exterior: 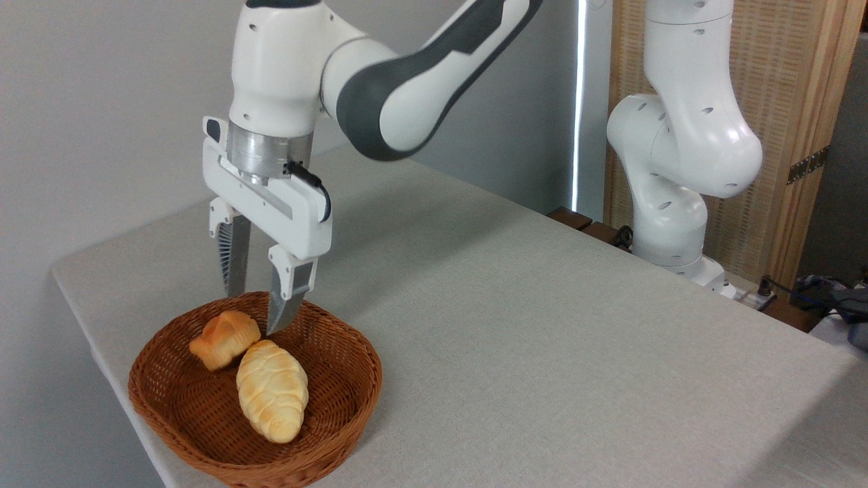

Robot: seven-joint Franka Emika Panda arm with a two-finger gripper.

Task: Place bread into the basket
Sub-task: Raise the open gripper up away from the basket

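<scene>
The bread, a small orange-golden knotted bun, lies inside the basket on its far left side. The basket is round, reddish-brown wicker, and stands near the table's front left corner. My gripper hangs just above the bun, pointing down, with its fingers spread apart. Nothing is between the fingers. The right fingertip ends a little above and to the right of the bun.
A longer pale-yellow ridged loaf lies in the basket beside the bun, touching it. The grey cloth-covered table stretches to the right. The arm's white base stands at the back right edge, with cables and a wooden screen behind.
</scene>
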